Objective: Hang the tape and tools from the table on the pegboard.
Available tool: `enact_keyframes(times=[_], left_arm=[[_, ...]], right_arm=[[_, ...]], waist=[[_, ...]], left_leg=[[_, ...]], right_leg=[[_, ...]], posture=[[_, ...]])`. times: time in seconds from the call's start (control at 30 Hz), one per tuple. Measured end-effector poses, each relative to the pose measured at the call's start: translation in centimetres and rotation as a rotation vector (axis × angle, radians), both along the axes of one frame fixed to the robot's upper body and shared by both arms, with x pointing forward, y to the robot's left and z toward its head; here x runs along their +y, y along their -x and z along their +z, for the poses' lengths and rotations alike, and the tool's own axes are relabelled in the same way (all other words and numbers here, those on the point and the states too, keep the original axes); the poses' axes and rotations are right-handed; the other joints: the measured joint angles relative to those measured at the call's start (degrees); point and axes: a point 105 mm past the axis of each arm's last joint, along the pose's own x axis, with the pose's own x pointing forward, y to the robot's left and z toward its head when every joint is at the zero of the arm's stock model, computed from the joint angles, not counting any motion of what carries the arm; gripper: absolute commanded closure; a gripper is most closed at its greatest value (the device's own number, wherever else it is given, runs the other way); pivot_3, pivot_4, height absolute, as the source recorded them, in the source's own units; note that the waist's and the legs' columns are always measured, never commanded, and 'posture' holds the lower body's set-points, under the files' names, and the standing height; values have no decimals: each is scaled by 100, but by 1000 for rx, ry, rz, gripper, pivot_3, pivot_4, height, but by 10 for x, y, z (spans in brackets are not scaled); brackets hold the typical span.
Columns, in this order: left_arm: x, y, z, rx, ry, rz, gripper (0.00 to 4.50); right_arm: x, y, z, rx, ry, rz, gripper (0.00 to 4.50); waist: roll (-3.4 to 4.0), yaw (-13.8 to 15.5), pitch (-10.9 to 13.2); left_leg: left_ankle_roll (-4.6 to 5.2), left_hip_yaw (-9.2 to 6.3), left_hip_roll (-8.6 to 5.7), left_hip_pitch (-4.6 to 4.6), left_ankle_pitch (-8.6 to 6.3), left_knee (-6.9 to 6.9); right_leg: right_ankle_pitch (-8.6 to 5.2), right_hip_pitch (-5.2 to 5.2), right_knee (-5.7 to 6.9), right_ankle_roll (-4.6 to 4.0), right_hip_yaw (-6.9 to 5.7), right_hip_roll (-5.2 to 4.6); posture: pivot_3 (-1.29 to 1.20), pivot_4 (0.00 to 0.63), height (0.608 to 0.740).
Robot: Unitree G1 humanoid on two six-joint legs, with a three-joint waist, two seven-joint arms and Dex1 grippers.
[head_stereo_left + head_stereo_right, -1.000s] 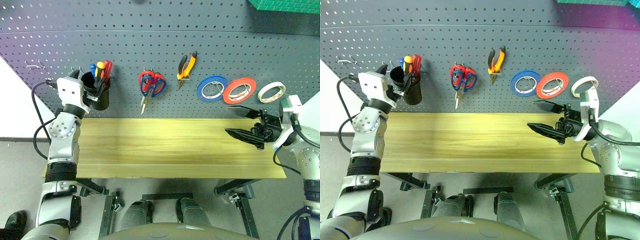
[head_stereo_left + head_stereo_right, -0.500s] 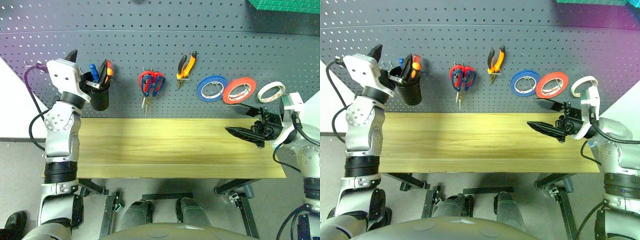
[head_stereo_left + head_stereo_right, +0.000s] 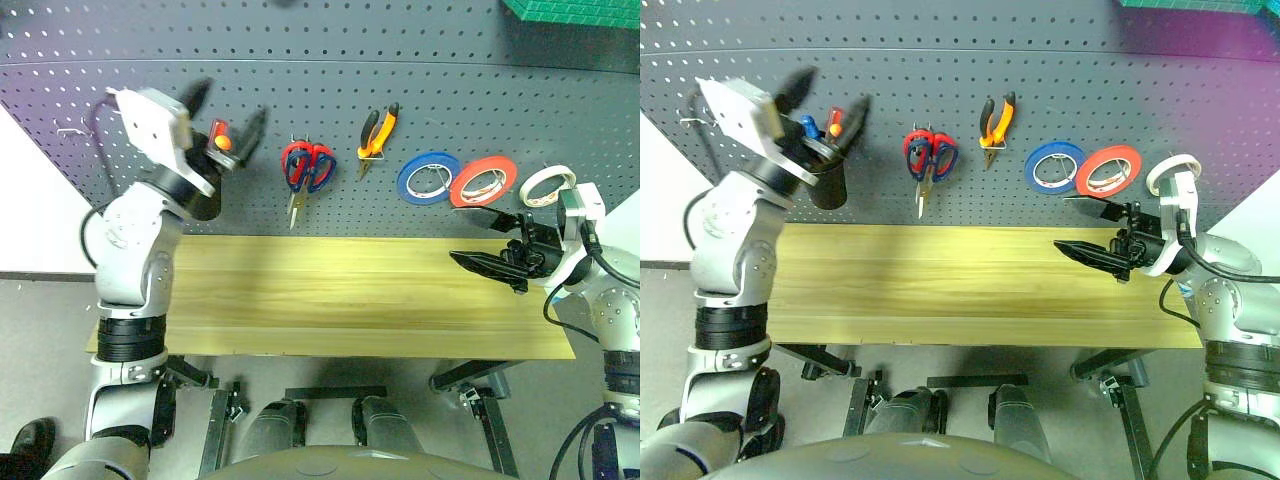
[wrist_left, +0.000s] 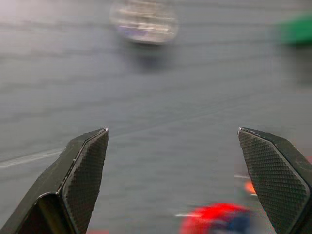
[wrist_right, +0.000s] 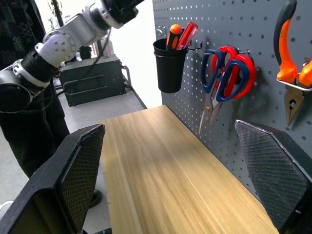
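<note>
Left eye view: the left gripper has swung right past the black cup, jaws wide and empty. Right gripper idles open over the bare desk; hanging looks finished.

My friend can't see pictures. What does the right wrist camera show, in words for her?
A bare wooden table runs along a grey pegboard. On the board hang a black cup of screwdrivers, red scissors and orange pliers. The open right end effector frames the view, and the left arm reaches up near the cup.
</note>
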Motion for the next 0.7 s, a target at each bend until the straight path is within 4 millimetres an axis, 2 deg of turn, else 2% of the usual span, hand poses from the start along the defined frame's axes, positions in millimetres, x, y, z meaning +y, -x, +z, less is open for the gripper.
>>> enact_keyframes(times=[0.13,0.2,0.33,0.57,0.7], left_arm=[[-26,4,-63,309,-95,-194,67],[-30,11,-84,418,-129,-269,67],[-32,24,-103,521,-170,-383,67],[-10,31,-170,822,-162,-408,67],[8,20,-183,825,-131,-326,67]], right_arm=[[-2,0,-3,2,-5,-17,0],[-2,1,-4,-1,-6,-22,0],[-3,1,-7,2,-15,-37,0],[-3,-1,-23,16,-39,-76,0],[-6,-6,-36,46,-59,-106,0]], waist=[[3,-38,-1],[4,-40,-1],[10,-30,-6],[58,-25,-76],[60,-18,-204]], left_leg=[[0,2,1,5,0,-5],[0,2,1,6,1,-5],[0,3,1,6,0,-5],[-1,7,1,8,1,-5],[-2,9,1,9,0,-8]], right_leg=[[-2,-3,8,-3,2,2],[-10,-3,8,-17,2,3],[-11,0,3,-19,2,2],[-10,0,2,-19,1,3],[-9,0,0,-16,1,4]], posture=[[-80,106,740],[-84,99,740],[-86,75,740],[-77,32,740],[-67,0,740]])
